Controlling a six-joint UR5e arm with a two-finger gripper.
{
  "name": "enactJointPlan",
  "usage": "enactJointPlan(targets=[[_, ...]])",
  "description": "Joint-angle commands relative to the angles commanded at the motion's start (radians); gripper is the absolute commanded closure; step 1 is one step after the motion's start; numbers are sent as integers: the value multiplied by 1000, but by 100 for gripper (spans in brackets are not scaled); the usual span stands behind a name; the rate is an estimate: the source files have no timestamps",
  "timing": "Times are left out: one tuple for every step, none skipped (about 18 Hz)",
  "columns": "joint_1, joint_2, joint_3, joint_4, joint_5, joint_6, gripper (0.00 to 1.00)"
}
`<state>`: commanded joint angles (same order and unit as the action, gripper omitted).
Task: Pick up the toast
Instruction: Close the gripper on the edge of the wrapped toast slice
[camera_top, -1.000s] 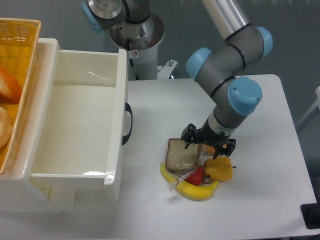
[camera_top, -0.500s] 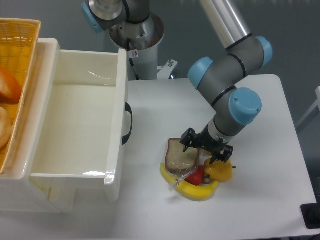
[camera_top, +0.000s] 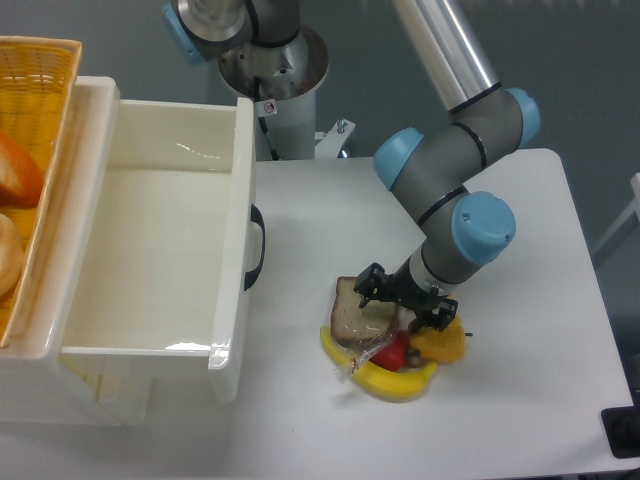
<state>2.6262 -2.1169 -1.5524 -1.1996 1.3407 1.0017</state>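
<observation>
My gripper (camera_top: 402, 303) sits low over the wrapped toast (camera_top: 357, 319), fingers (camera_top: 368, 285) at its right edge. The toast lies on the banana (camera_top: 385, 379), beside a yellow pepper (camera_top: 441, 343) on the white worktop (camera_top: 520, 400).

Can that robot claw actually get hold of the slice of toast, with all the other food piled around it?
Probably yes. The gripper is right over the toast's right edge, and the toast lies on top of the banana, nothing covering it. The red and yellow peppers crowd that side, though.
</observation>
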Motion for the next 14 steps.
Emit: enactJointPlan(targets=[[-3,2,-2,0,0,-2,7],[-3,3,-8,0,0,-2,15],[-3,6,-12,0,0,0,23],[-3,8,-14,0,0,0,31],[-3,9,-15,0,0,2,35],[-3,9,-15,0,2,2,39],[-3,9,-15,0,3,2,45],[-3,11,-15,-2,3,3,50],[-3,12,-15,-3,5,8,57],[-3,12,-15,-3,5,8,64],[-3,14,-15,-5,6,8,69],[-3,18,-15,-5,6,8,72],[-2,28,-14,-6,6,8,72],[0,35,-14,-8,6,8,73]])
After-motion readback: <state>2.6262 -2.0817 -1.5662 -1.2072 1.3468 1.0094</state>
